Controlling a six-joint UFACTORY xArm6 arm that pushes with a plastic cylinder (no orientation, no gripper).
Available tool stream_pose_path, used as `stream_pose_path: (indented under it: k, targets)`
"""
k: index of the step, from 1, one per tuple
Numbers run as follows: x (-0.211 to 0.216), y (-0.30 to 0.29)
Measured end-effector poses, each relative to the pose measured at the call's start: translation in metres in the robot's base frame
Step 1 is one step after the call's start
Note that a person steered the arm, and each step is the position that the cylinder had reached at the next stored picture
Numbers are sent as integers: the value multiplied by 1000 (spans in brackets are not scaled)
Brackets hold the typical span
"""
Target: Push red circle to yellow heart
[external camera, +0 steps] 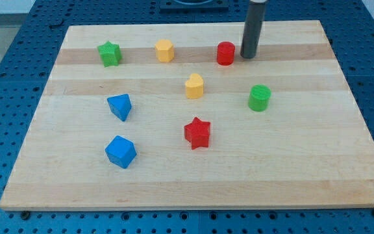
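The red circle (pixel 225 53) sits near the view's top, right of centre, on the wooden board (pixel 304 162). My tip (pixel 248 56) stands just to its right, very close to it or touching; the gap is too small to tell. The yellow heart (pixel 195 86) lies below and to the left of the red circle, about one block's width away from it.
A yellow hexagon (pixel 165 50) and a green star (pixel 110 54) lie along the top left. A green circle (pixel 259 98) is at the right, a red star (pixel 197 132) below the heart, a blue triangle (pixel 120 106) and a blue cube (pixel 120 151) at the left.
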State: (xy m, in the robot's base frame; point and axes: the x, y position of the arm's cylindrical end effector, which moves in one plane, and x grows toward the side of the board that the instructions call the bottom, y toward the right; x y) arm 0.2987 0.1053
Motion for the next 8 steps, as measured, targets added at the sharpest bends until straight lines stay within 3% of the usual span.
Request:
stream_pose_path:
  k: [2,4,8]
  targets:
    - [-13,-11]
    - [-11,-85]
    - [35,-73]
